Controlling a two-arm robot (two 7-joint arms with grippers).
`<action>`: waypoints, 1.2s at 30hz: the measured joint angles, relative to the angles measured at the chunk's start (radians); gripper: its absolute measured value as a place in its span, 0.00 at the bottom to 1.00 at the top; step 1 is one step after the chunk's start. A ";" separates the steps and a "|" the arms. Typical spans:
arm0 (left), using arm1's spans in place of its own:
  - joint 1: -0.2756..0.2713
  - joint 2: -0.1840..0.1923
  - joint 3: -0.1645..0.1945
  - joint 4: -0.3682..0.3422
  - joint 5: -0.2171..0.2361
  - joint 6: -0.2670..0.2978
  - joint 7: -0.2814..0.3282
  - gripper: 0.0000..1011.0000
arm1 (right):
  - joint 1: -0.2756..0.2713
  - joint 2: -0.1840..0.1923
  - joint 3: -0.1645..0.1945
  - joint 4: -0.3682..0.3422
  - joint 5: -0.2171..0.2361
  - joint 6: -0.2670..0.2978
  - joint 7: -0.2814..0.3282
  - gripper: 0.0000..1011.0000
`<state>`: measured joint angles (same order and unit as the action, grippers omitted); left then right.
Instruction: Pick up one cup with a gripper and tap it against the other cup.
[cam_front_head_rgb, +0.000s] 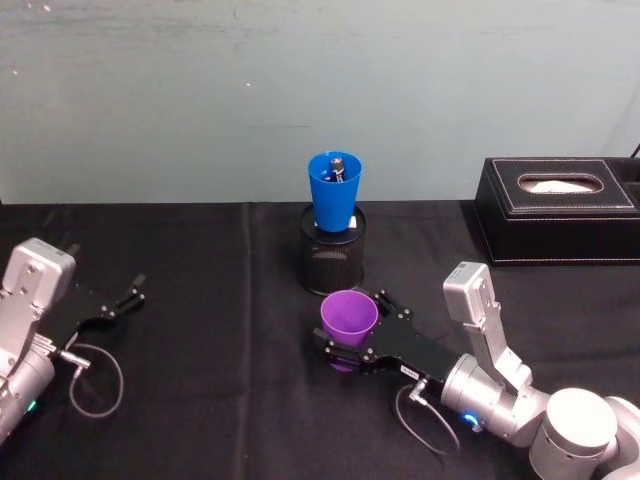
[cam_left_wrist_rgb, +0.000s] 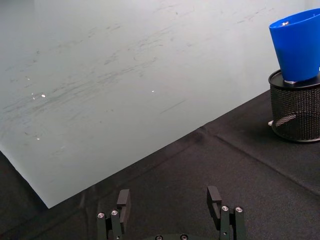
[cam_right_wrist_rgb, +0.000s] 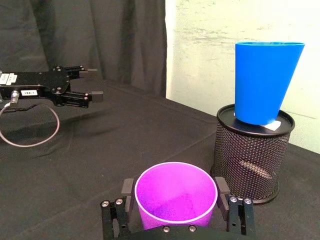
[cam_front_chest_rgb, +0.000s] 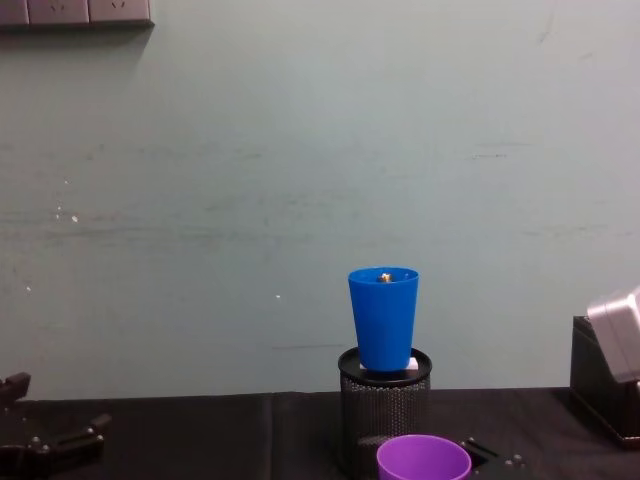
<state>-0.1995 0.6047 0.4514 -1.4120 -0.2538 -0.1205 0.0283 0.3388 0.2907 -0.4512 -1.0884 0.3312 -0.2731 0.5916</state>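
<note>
right gripper (cam_front_head_rgb: 356, 328) is open around the upright purple cup (cam_front_head_rgb: 348, 315), at 6 o'clock of the mesh pen holder (cam_front_head_rgb: 333, 262) | blue cup (cam_front_head_rgb: 333, 190) is seated atop it | left gripper (cam_front_head_rgb: 137, 290) is parked spread at 9 o'clock

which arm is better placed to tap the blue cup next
Right: the right tool is open around the purple cup close in front of the blue cup; the left tool rests open and empty, farther off.
</note>
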 joint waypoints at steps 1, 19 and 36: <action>0.000 0.000 0.000 0.000 0.000 0.000 0.000 0.99 | 0.000 0.000 0.000 0.000 0.000 0.000 0.000 0.98; 0.000 0.000 0.000 0.000 0.000 0.000 0.000 0.99 | -0.008 0.020 0.004 -0.079 -0.007 0.044 -0.017 0.75; 0.000 0.000 0.000 0.000 0.000 0.000 0.000 0.99 | -0.005 0.080 0.029 -0.335 0.066 0.305 -0.065 0.73</action>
<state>-0.1995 0.6047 0.4514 -1.4120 -0.2539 -0.1206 0.0283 0.3340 0.3706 -0.4220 -1.4234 0.3975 0.0318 0.5263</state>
